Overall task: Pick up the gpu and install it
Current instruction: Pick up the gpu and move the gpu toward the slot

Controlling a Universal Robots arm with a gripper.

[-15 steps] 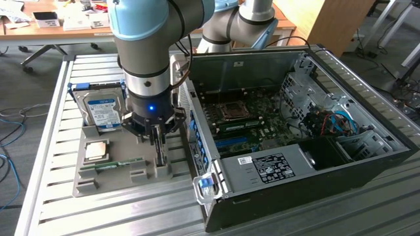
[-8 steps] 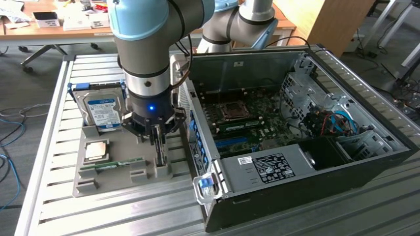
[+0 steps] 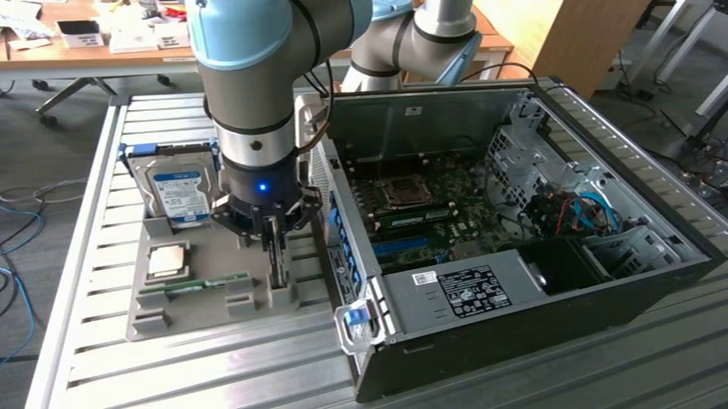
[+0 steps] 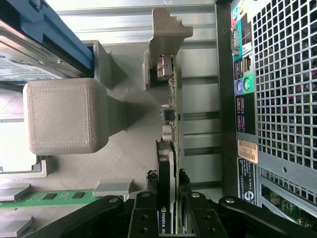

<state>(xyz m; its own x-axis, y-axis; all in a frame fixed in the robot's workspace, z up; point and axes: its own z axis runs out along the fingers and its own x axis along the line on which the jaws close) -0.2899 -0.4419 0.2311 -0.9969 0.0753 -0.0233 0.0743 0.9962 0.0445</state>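
The pick-up step is in hand and the install is not yet begun. The gripper (image 3: pixel 273 245) is reaching straight down onto the grey tray (image 3: pixel 205 313) on the table (image 3: pixel 170 371), just beside the open computer case (image 3: pixel 546 281). The gpu (image 4: pixel 166 156) is standing on edge in its tray slot, silver bracket end held by a grey post, with the gripper (image 4: pixel 168 197) straddling it, one side against each face. Whether it is already clamped on the card or stopping just short of contact, I cannot tell. The hard drive (image 3: pixel 182 192) and RAM stick (image 3: pixel 210 284) are sitting untouched in the tray. Judging from this, lifting is calling for a firm, square hold and a straight upward pull clear of the slot
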